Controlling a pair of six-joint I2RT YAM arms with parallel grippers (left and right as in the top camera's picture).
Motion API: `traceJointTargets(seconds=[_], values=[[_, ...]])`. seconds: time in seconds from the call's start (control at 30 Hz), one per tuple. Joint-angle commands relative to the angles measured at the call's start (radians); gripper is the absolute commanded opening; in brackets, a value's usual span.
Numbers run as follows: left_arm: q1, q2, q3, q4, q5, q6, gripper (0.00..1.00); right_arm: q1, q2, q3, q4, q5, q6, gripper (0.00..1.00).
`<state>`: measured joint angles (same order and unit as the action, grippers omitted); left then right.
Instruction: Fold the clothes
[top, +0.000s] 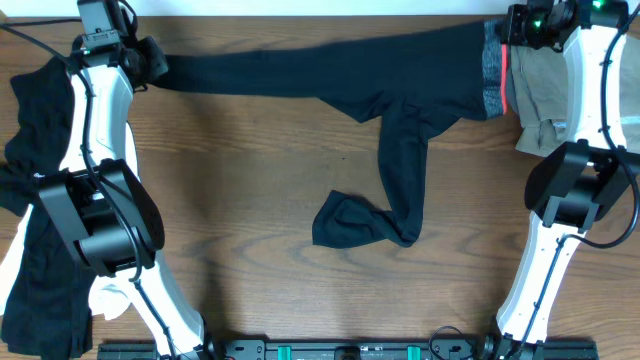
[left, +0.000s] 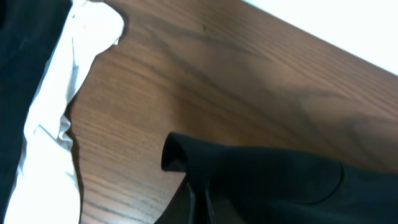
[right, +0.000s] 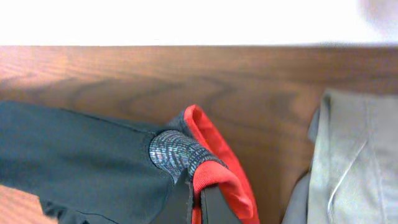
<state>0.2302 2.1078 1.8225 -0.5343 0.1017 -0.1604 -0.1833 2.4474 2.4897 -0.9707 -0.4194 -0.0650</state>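
Wood-grain table (top: 270, 200); white surface (top: 300, 6) beyond far edge.

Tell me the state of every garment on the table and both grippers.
pants: unfolded, stretched between both grippers, one leg loose and crumpled.
left gripper: shut on a pant leg's end.
right gripper: shut on the waistband.
taupe garment: folded, lying flat.
black pile: heaped, unfolded.
white garment: crumpled beside the pile.

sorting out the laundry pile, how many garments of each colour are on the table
black: 2, the pants and a black heap that may hold more than one piece
white: 1, the white garment
taupe: 1, the taupe garment
total: 4, at least
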Motion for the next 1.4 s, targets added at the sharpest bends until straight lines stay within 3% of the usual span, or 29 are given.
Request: traceJointTargets(seconds=[0.0,0.27,0.6,1.03,1.37], values=[[0.000,0.023,0.001,0.026,-0.024,-0.010,0.06,0.018,-0.006,0.008,0.060,0.001,0.008,0.01],[-0.001,0.057,0.001,0.089,-0.034,-0.010,0.06,0.057,0.040,0.008,0.179,0.056,0.020,0.01],[0.000,-0.024,0.001,0.043,-0.034,-0.010,0.06,0.061,-0.013,0.009,0.126,0.026,0.027,0.01],[0.007,-0.474,0.001,-0.285,-0.056,-0.009,0.06,0.050,-0.433,0.009,-0.208,0.057,-0.001,0.01],[0.007,-0.885,0.001,-0.363,-0.097,-0.001,0.06,0.052,-0.786,0.009,-0.355,0.083,-0.021,0.01]])
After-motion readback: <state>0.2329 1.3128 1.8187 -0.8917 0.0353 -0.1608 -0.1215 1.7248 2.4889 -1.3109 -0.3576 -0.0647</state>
